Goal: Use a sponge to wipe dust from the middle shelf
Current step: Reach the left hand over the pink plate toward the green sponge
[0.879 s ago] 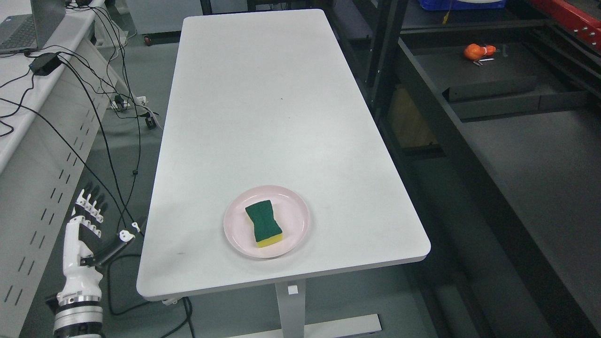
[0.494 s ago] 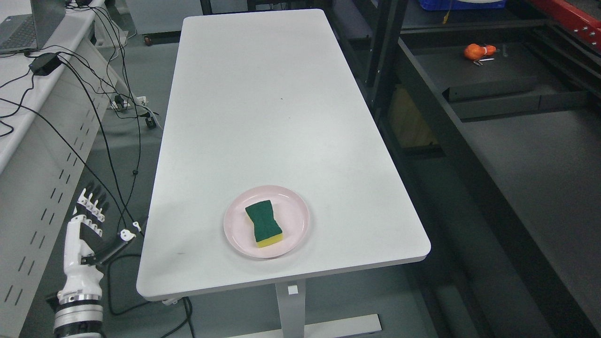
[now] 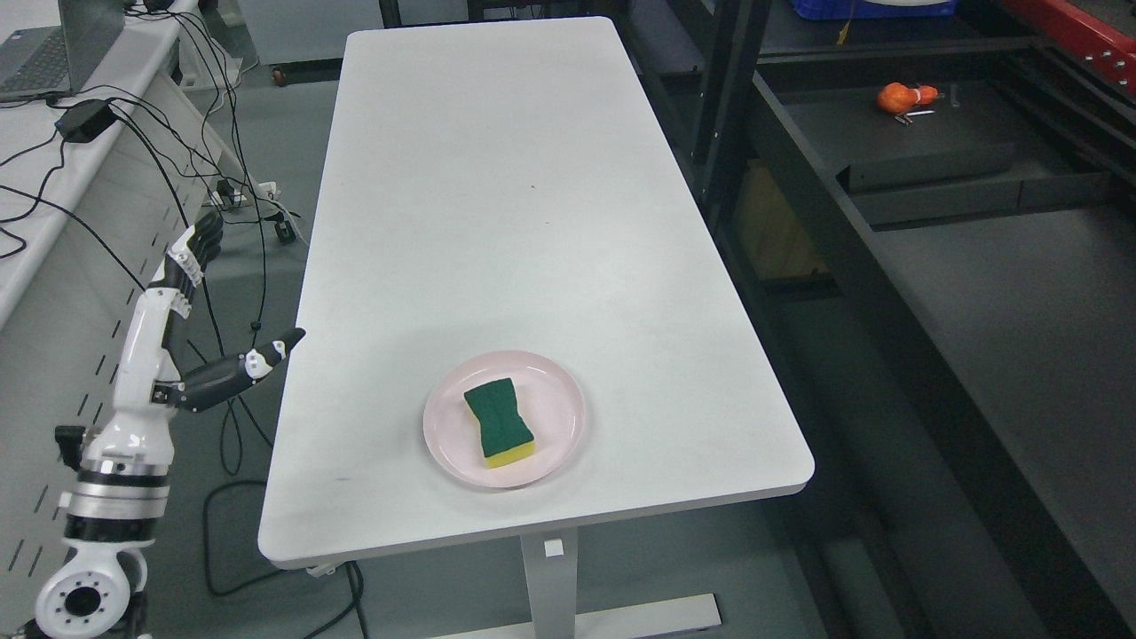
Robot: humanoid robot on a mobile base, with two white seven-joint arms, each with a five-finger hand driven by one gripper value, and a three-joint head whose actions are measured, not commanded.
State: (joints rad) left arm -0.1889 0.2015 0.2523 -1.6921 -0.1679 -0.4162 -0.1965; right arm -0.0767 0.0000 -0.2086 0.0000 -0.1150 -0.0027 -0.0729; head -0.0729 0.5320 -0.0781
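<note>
White table (image 3: 532, 222) fills the centre of the room. Near edge: pink plate (image 3: 559, 426) w/ sponge (image 3: 499, 423) lying flat on it, green side up, untouched. Left hand (image 3: 173, 337) hangs off the table's left side, fingers extended, thumb spread toward the edge, holding nothing. Far right: dark shelf (image 3: 1021, 293) w/ orange item (image 3: 901, 96).

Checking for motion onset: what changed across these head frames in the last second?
The white robotic left hand has risen beside the white rectangular table, fingers open and holding nothing, more of its forearm now showing. The green-and-yellow sponge on the round pink plate has not moved, nor has the orange object on the dark shelf.
</note>
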